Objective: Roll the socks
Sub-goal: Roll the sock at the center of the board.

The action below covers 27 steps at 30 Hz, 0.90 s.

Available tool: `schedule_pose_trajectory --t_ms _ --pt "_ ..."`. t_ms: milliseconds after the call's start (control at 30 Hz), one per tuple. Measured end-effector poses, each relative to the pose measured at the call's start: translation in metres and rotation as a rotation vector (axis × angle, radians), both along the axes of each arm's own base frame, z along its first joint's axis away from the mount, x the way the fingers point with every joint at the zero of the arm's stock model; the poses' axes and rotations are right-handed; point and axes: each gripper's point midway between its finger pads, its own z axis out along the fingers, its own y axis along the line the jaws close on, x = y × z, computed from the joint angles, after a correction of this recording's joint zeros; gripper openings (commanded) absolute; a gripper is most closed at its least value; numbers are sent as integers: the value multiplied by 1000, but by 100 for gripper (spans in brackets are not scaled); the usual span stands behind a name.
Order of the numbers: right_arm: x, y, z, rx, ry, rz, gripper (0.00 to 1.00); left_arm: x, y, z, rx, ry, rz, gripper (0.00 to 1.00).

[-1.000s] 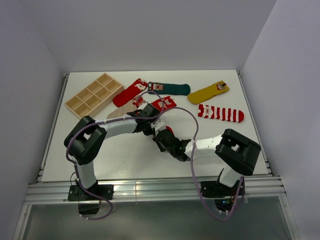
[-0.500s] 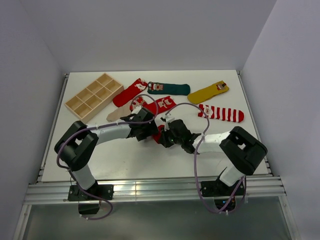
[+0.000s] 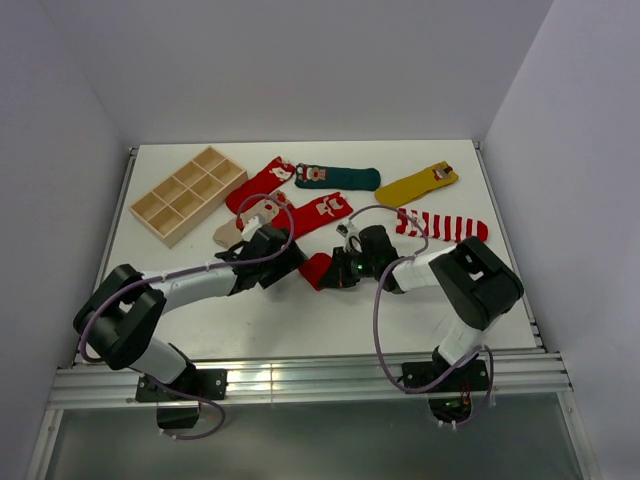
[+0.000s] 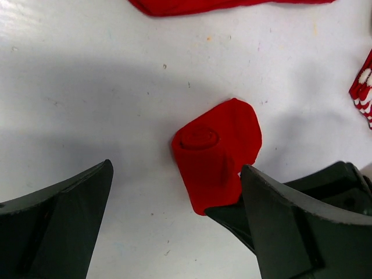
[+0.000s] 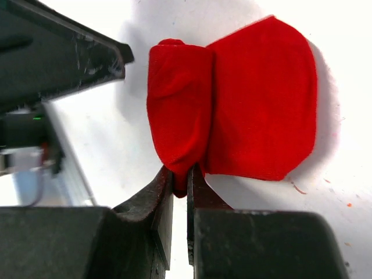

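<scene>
Okay, right gripper [image 5: 180,174] is clenched on the near end of the half-rolled red sock [image 5: 232,99], whose flat part lies just beyond the roll. Left gripper [image 4: 176,168] has its jaws spread wide, facing the same sock. Farther out, other socks [image 3: 338,178] lie flat on the table [image 3: 300,320]. A wooden tray [image 3: 187,194] sits beyond the left gripper.

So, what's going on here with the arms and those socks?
The right gripper pinches one end of a partly rolled red sock, its last flap lying flat on the table. The left gripper is open just beside it. The other socks lie flat further back, not yet rolled.
</scene>
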Motion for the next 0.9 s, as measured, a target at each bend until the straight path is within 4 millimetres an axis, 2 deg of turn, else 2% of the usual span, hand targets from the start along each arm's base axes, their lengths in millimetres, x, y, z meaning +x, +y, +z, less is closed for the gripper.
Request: schedule_pose_trajectory --t_ms 267,400,567,733,900 --pt "-1 1 -1 120 174 21 0 -3 -16 -6 -47 1 -21 90" --pt "0 1 -3 150 229 26 0 -5 -21 -15 -48 19 -21 86" --pt "1 1 -3 165 260 29 0 -3 -24 -16 -69 23 -6 80" --pt "2 2 -2 166 270 33 0 -2 -26 -19 -77 34 15 68" --pt "4 2 -2 152 284 34 0 0 -27 -25 -71 51 35 45"
